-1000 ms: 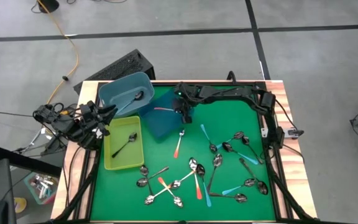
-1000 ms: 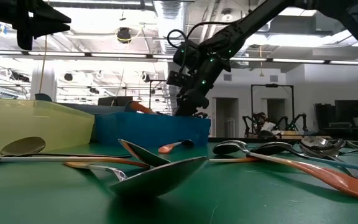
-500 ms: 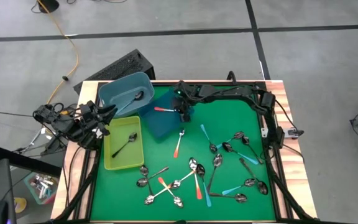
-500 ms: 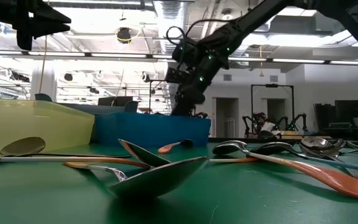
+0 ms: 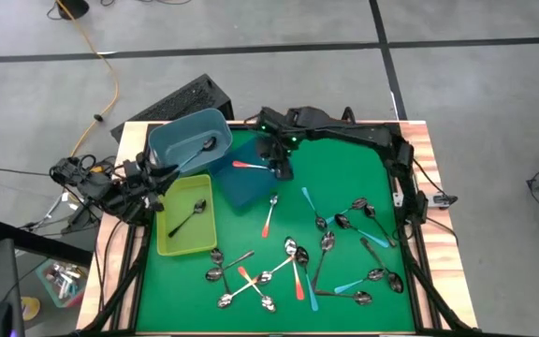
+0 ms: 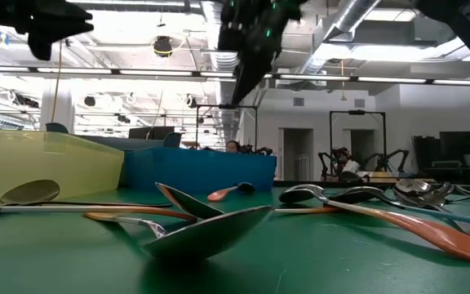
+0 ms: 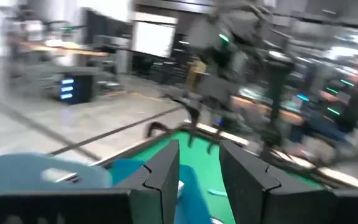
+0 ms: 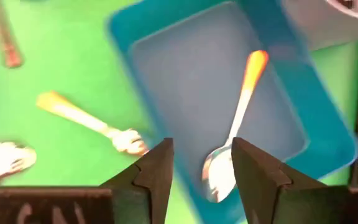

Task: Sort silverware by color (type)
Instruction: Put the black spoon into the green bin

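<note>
A green table top [image 5: 344, 201] is seen from above with three bins grouped at its far left corner: a grey-blue tub [image 5: 187, 140], a dark blue tray [image 5: 249, 187] and a yellow tray [image 5: 185, 220]. The right gripper [image 5: 282, 171] is held above the right edge of the dark blue tray, its jaws parted and nothing gripped between them, as is confirmed in the right wrist view [image 8: 201, 165]. One orange-handled spoon [image 5: 244, 165] is lain loose on the floor of the dark blue tray [image 8: 166, 93], directly beneath that gripper, and is shown at [image 8: 238, 124]. A blue-handled spoon [image 5: 195, 156] is leaned in the grey-blue tub, and another metal spoon [image 5: 188, 217] is lain in the yellow tray. The remaining spoons [image 5: 344, 253] are scattered over the near half of the table, some crossed over one another, with orange, teal and plain metal handles mixed; one orange-handled spoon [image 5: 269, 216] is lain alone just beside the dark blue tray. The left gripper [image 5: 160, 176] is moving at the table's left edge between the tub and the yellow tray; its fingers [image 7: 166, 174] are seen partly apart with nothing between them
</note>
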You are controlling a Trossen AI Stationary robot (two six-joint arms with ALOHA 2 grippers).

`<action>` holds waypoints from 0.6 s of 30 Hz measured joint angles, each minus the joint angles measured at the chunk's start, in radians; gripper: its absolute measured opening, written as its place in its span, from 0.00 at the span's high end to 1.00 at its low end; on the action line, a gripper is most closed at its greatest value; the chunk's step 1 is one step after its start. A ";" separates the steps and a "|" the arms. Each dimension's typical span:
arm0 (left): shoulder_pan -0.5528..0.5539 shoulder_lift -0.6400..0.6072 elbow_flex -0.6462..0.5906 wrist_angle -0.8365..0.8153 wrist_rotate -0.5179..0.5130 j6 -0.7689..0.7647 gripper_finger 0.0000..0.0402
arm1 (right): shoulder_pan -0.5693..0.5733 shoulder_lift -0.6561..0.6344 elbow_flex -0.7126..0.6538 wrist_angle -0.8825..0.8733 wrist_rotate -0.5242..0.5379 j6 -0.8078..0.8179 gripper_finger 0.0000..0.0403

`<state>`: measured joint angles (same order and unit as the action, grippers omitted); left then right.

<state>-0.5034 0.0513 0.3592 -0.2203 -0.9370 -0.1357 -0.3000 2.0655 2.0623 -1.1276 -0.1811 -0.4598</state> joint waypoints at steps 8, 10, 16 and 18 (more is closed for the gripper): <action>0.000 0.101 0.006 -0.001 0.257 -0.021 0.75 | 0.096 0.000 0.131 -0.290 -0.001 0.076 0.59; 0.000 0.164 0.026 -0.002 0.312 -0.038 0.75 | 0.117 0.000 0.141 -0.334 0.000 0.077 0.59; 0.000 0.390 0.164 -0.103 0.417 -0.110 0.75 | 0.160 0.000 0.151 -0.444 -0.001 0.143 0.59; 0.000 0.470 0.235 -0.206 0.443 -0.150 0.75 | 0.173 -0.007 0.152 -0.443 -0.002 0.176 0.59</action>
<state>-0.5034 0.5216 0.5945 -0.4260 -0.4941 -0.2858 -0.1270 2.0582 2.2139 -1.5706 -0.1834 -0.2838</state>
